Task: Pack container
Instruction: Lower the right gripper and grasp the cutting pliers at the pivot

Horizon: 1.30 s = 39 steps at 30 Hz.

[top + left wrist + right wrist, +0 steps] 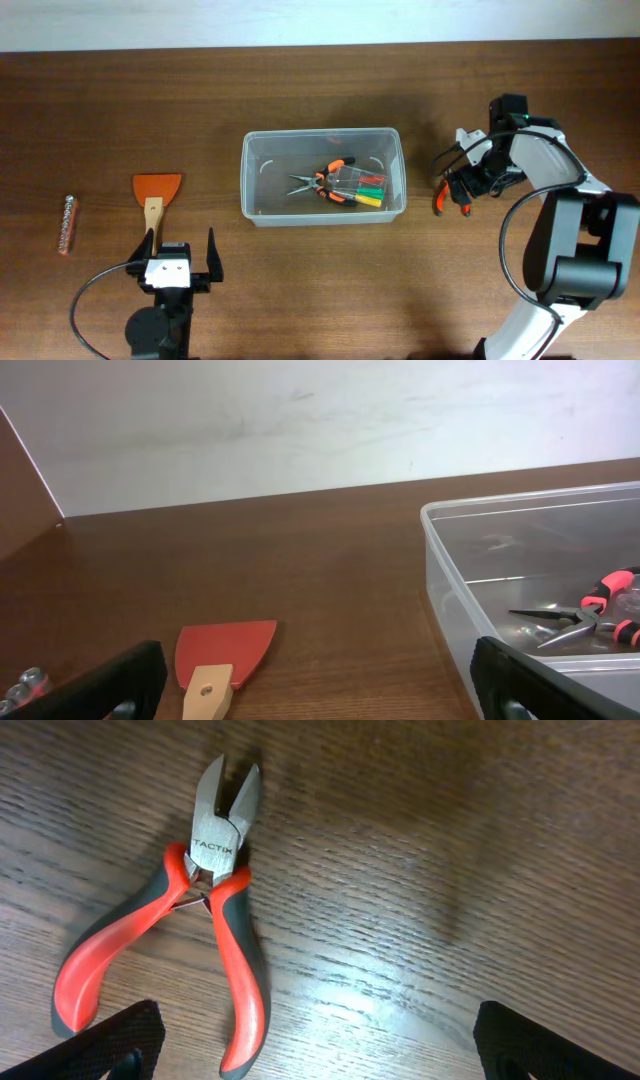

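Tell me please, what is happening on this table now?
Two robot arms are packing tools into the clear container. Pliers and a case of coloured bits already lie inside. The right gripper hovers open over red-handled cutters on the table. The left gripper, open too, sits by an orange scraper, not yet packed.

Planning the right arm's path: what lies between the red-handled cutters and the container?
Nothing: the overhead view shows bare tabletop between the cutters and the container.
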Each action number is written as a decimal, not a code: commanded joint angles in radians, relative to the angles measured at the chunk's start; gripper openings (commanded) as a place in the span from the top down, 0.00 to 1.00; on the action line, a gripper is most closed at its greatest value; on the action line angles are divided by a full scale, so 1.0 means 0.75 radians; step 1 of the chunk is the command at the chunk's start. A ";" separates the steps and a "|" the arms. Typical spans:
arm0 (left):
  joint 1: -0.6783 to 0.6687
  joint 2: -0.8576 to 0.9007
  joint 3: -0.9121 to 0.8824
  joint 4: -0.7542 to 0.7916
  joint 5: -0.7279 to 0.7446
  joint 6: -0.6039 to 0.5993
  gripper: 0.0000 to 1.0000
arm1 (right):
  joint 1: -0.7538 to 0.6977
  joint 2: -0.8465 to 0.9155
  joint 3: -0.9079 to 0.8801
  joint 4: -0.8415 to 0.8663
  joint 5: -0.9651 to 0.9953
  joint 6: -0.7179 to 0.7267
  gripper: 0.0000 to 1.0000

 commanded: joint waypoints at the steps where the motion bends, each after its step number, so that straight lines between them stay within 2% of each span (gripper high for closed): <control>1: -0.007 -0.010 -0.008 0.001 -0.005 -0.013 0.01 | -0.004 0.041 -0.006 -0.004 -0.003 0.015 0.01; 34: -0.007 -0.010 -0.008 0.001 -0.006 -0.013 0.01 | -0.004 0.117 -0.006 0.056 0.006 0.035 0.00; 39: -0.007 -0.010 -0.008 0.001 -0.005 -0.013 0.01 | -0.004 0.117 -0.006 0.056 0.002 0.035 0.10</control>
